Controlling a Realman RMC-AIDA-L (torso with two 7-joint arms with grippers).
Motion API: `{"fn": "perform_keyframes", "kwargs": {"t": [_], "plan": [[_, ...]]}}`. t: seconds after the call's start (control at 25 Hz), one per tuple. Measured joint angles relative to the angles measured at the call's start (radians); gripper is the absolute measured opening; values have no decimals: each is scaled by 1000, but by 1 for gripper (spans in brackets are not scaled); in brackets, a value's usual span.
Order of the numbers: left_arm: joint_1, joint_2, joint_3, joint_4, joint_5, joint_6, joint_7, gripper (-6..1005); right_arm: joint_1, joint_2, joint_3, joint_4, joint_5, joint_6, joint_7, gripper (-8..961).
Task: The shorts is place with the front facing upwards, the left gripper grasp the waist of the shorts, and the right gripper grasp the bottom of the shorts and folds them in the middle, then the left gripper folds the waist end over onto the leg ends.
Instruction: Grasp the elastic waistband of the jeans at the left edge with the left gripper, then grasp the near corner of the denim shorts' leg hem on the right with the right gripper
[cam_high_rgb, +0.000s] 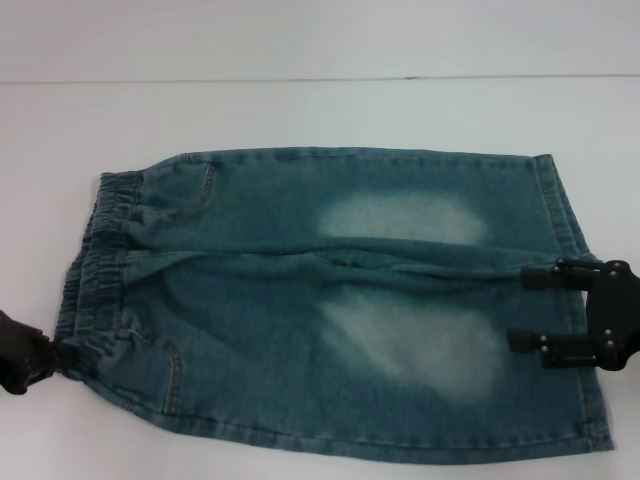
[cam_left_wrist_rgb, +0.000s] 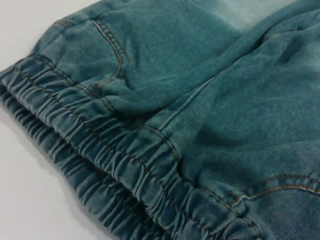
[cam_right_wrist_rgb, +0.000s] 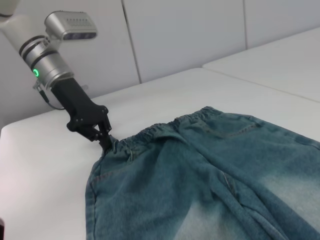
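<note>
- A pair of denim shorts (cam_high_rgb: 330, 300) is laid flat on a smooth white table (cam_high_rgb: 300, 110), the waist turned toward the table's left edge and the leg ends toward its right edge.
- The fabric is a teal-blue washed denim with two pale, faded oval patches, one on each leg, seen in the head view.
- A raised ridge of cloth is formed along the middle seam between the two legs, running from the waist toward the leg ends.
- The waistband (cam_left_wrist_rgb: 100, 165) is elasticated and gathered into tight, closely spaced ruffles; in the left wrist view two rows of tan stitching are seen running along it.
- Curved pocket openings edged in tan thread are visible just inside the waistband.
- The left gripper (cam_high_rgb: 45, 355) is placed at the near-left corner of the shorts; in the right wrist view its black fingers (cam_right_wrist_rgb: 103, 137) are seen pinched together on the waistband corner, the cloth drawn up into a small peak there.
- The right gripper (cam_high_rgb: 545, 310) is set over the leg ends near the table's right edge, its two black fingers (cam_high_rgb: 550, 278) spread apart and lying parallel above the hem (cam_high_rgb: 575, 215), with nothing seen clamped between them.
- The hems are double-stitched and lie straight.
</note>
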Motion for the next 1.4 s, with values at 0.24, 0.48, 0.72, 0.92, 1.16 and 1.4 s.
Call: {"fn": "perform_keyframes", "kwargs": {"t": [0.24,0.48,0.72,0.92,1.16,1.4], "plan": [[0,-2,-6,15,-7,-6,0,54,-12,-1,-1,-116,-11,-51,227,860],[-4,-4,-9,22,-9,-19,0,54,-24,-6,-15,-311,-107,-129,497,857],[-11,-3,-7,23,-10,-19,6,54,-9,-17,-64,-420,-255,-201,675,854],[-11,-4,-8,25,-11,-19,9,53,-7,-20,-138,-434,-333,-201,750,853],[-11,-4,-8,27,-11,-19,10,53,-1,-17,-173,-428,-387,-200,797,852],[-8,-8,-9,24,-11,-20,23,54,7,-1,-196,-386,-405,-177,823,853]]}}
